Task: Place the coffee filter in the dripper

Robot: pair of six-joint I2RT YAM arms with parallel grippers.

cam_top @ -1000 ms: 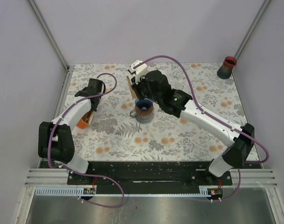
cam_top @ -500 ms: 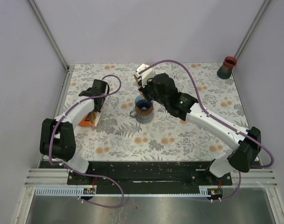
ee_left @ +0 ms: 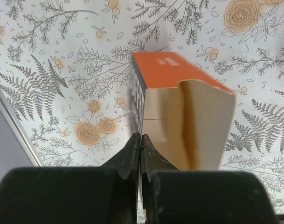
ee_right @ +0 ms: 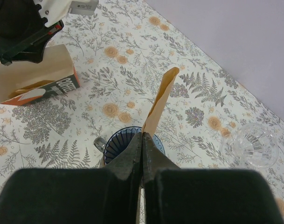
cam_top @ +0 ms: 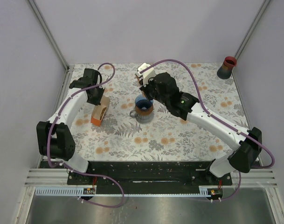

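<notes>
Right fingers (ee_right: 130, 156) pinch a brown coffee filter (ee_right: 159, 105) upright over the blue dripper (ee_right: 114, 141), ready to lower; left fingers (ee_left: 131, 151) clamp the filter box (ee_left: 179, 74), holding it aside.

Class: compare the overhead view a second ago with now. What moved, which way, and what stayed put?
The left gripper, shut on the orange filter box, has carried it right, towards the dripper. The right gripper, shut on the paper filter, has shifted slightly right, holding it above the dripper. Nothing was grasped or released. The dripper and the red cup stayed put.
</notes>
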